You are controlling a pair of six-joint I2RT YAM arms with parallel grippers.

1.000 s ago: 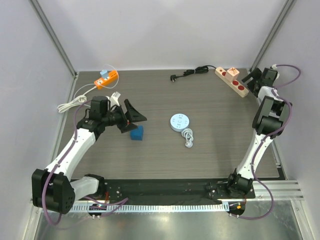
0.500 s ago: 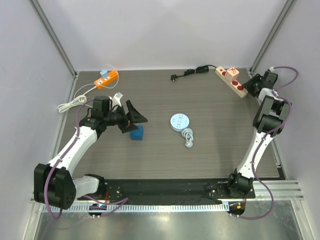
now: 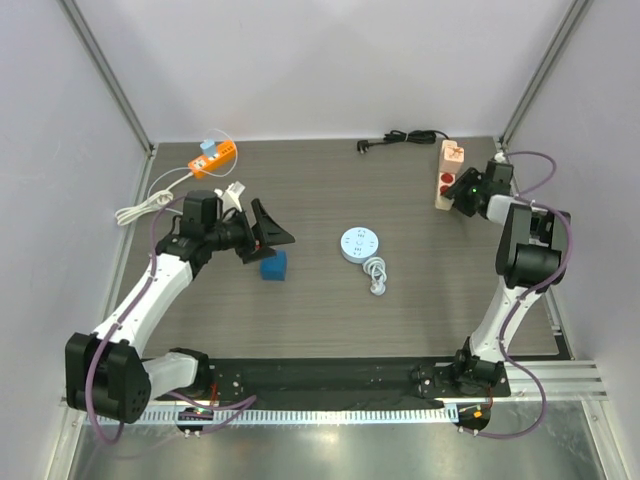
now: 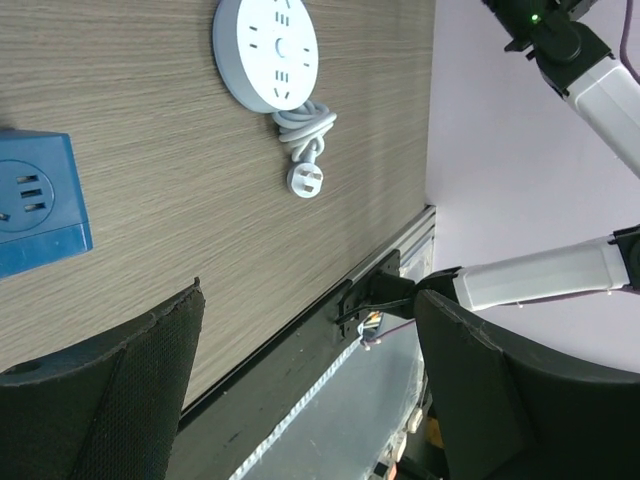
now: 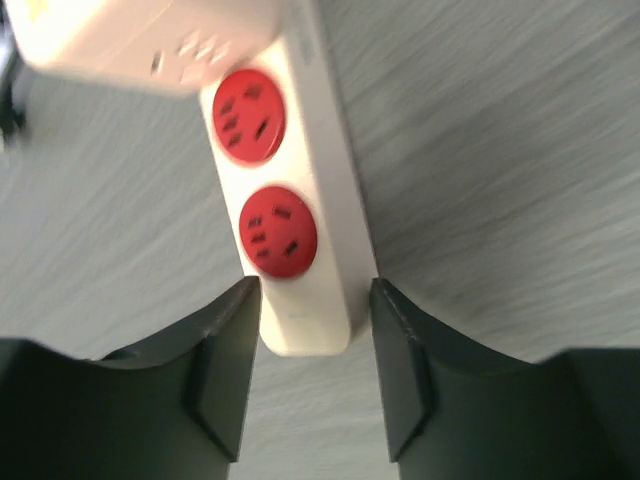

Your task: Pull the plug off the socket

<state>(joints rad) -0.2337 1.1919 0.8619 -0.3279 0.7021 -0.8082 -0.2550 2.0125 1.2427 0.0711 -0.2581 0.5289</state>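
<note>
The socket is a cream power strip (image 3: 446,182) with red outlets (image 5: 277,232), lying at the back right of the table. A cream plug block (image 3: 453,152) sits in its far end and shows blurred at the top of the right wrist view (image 5: 140,35). My right gripper (image 3: 463,190) (image 5: 312,300) is shut on the strip's near end, one finger on each long side. My left gripper (image 3: 272,235) (image 4: 308,300) hangs open and empty over the table's left half, far from the strip.
A blue cube socket (image 3: 274,267) (image 4: 35,205) lies just below the left gripper. A round white socket (image 3: 358,244) (image 4: 265,55) with a coiled cord sits mid-table. An orange strip (image 3: 215,158) and white cable (image 3: 140,207) lie back left. A black cord (image 3: 400,138) runs along the back.
The right gripper closed around the strip's near end and moved left. The strip swung with it from a diagonal to nearly straight, and the black cord shifted. The left arm barely moved.
</note>
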